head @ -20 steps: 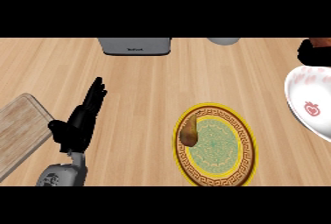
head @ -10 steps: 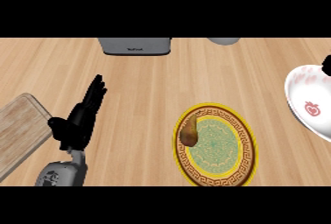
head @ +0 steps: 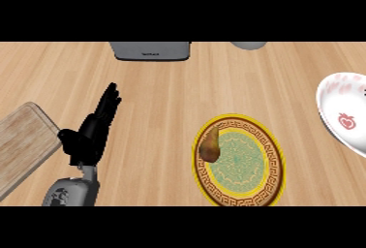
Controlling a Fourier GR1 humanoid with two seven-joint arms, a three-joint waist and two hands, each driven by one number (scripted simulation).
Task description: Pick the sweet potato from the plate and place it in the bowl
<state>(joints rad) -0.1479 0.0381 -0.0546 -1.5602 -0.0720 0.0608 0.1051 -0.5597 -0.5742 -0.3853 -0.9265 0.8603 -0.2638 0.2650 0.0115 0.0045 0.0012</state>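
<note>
Pear [head: 211, 146] lying on the plate's [head: 266, 180] left rim, untouched; bowl [head: 344, 112] well apart at right edge. Left hand [head: 91, 131] open, fingers straight, holding nothing; right hand out of sight. Likely trouble: sweet potato dropped outside the bowl during the release.
</note>
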